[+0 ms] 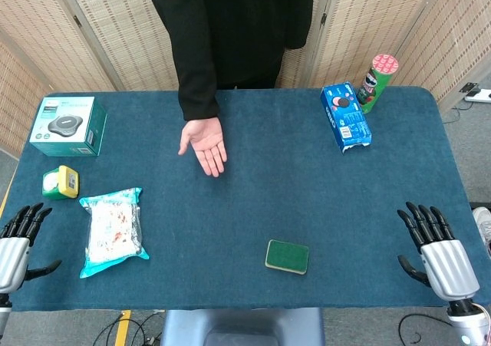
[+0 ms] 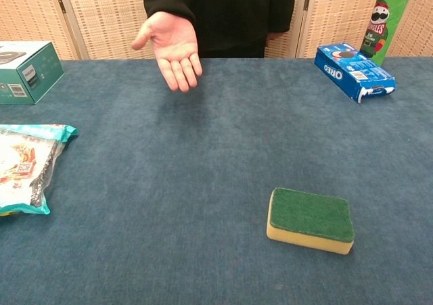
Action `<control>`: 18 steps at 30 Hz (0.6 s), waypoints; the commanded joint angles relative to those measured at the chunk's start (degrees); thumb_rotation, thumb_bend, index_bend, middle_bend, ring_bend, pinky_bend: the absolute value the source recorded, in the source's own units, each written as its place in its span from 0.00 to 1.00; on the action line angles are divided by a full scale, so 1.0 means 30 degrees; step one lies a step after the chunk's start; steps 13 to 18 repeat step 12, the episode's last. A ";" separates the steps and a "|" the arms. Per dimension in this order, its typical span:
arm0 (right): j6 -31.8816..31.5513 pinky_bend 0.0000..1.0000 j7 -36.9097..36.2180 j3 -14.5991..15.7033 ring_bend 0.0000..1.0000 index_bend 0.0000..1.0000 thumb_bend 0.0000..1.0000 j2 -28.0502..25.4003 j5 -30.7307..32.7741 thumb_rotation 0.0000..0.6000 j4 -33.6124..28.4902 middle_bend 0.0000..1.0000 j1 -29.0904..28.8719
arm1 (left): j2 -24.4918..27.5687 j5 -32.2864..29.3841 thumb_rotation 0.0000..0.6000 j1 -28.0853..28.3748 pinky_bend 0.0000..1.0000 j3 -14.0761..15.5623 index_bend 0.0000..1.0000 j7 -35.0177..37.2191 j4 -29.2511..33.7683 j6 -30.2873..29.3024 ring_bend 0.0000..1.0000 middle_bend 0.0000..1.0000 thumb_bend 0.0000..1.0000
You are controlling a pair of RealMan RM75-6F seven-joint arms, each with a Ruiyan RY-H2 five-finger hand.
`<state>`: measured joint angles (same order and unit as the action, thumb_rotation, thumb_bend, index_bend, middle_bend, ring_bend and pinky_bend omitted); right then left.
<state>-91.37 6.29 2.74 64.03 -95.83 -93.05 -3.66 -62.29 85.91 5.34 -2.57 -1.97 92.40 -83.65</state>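
My left hand (image 1: 17, 242) hangs at the table's near left corner, fingers spread, holding nothing; the white snack bag (image 1: 113, 231) is the closest thing to it. My right hand (image 1: 439, 252) is at the near right corner, also spread and empty. A green-topped sponge (image 1: 288, 256) (image 2: 310, 220) lies near the front edge, well left of the right hand. A person in black stands at the far side and holds an open palm (image 1: 202, 144) (image 2: 170, 48) above the table. Neither of my hands shows in the chest view.
A teal boxed device (image 1: 67, 126) sits at the far left, a small yellow-green item (image 1: 60, 182) below it. A blue Oreo box (image 1: 347, 117) (image 2: 354, 71) and a green Pringles can (image 1: 377, 83) (image 2: 388, 22) stand far right. The blue cloth-covered table (image 1: 307, 185) spans both views.
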 commanded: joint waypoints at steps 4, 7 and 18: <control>0.0279 0.00 0.0102 -0.0052 0.00 0.03 0.20 -0.0086 0.0183 1.00 -0.0095 0.01 0.0105 | -0.0101 0.0133 1.00 0.0100 0.20 0.0048 0.12 -0.0176 0.0044 0.0004 0.04 0.10 0.17; 0.0403 0.00 0.0007 -0.0130 0.00 0.03 0.20 -0.0139 0.0275 1.00 -0.0127 0.01 0.0109 | -0.0133 0.0079 1.00 0.0203 0.20 0.0084 0.12 -0.0271 0.0061 0.0215 0.04 0.10 0.17; 0.0704 0.00 -0.0042 -0.0270 0.00 0.03 0.20 -0.0190 0.0493 1.00 -0.0138 0.01 0.0062 | -0.0166 -0.0002 1.00 0.0304 0.20 0.0071 0.12 -0.0332 -0.0001 0.0345 0.04 0.10 0.17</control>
